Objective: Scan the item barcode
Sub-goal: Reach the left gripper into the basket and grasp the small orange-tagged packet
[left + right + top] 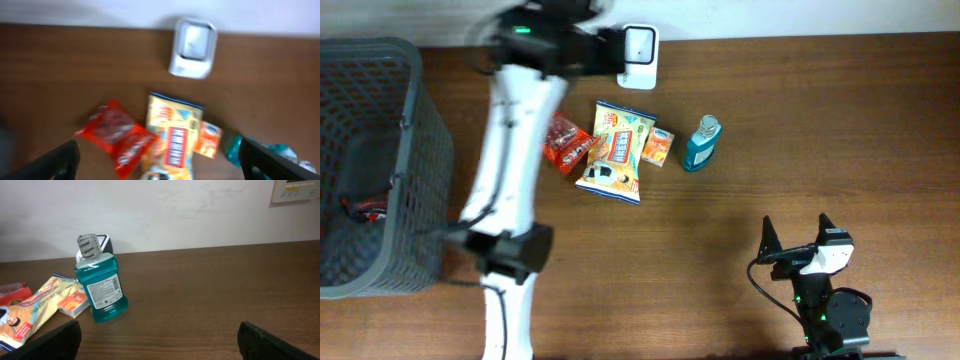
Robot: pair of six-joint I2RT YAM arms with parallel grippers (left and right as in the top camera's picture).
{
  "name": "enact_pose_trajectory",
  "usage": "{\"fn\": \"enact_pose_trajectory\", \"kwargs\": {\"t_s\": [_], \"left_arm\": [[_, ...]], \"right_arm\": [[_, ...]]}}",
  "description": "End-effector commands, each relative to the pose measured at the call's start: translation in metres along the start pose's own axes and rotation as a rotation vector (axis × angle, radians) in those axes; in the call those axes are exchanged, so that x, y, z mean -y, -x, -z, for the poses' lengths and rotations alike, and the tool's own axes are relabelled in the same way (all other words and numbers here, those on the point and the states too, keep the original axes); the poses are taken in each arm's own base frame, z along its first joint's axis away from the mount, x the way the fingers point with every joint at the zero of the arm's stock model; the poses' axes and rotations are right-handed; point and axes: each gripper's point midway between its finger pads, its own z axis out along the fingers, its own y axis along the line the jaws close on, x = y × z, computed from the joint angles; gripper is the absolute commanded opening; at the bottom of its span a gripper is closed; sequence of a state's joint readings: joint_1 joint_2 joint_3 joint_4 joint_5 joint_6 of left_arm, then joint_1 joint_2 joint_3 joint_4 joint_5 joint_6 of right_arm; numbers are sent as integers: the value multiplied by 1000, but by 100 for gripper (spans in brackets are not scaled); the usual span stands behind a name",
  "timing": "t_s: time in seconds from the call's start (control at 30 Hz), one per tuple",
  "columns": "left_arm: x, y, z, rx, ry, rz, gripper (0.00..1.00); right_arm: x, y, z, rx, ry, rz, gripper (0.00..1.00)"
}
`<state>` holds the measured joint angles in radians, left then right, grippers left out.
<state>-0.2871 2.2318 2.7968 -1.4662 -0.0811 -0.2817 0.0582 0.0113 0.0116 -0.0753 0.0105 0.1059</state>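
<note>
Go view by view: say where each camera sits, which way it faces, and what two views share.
Overhead: above the table, looking straight down; left arm, right gripper, basket show.
Left wrist: raised, tilted down at scanner and snack bag; own fingers in bottom corners.
Right wrist: low, facing level across the table at the blue bottle and wall; own fingers at bottom.
Shared: both wrist views show the snack bag.

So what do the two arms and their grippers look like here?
The left arm has white links, black joints and a green light near its wrist. The right arm is black with a green light and a looping black cable; the right gripper has a white body and dark pointed fingers.
</note>
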Motion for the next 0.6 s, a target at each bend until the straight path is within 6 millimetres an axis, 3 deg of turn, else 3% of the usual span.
{"fn": "enact_pose_trajectory", "kwargs": {"t_s": [0.0,0.1,0.13,0.33,0.57], "left_arm": [[-64,14,49,72,93,164,100],[-114,7,63,51,166,280,100],[-142,0,68,32,211,337,100],[-228,-20,85,-9,331,498,93],[-288,-32,102,8,347,645,94]], "right_arm": [[3,-3,0,-6,-14,-8,99],[3,-3,0,-7,-14,-7,99],[3,-3,0,-6,-14,-8,99],[3,-3,0,-6,-14,-8,99],[3,-3,0,-7,-14,-8,99]]}}
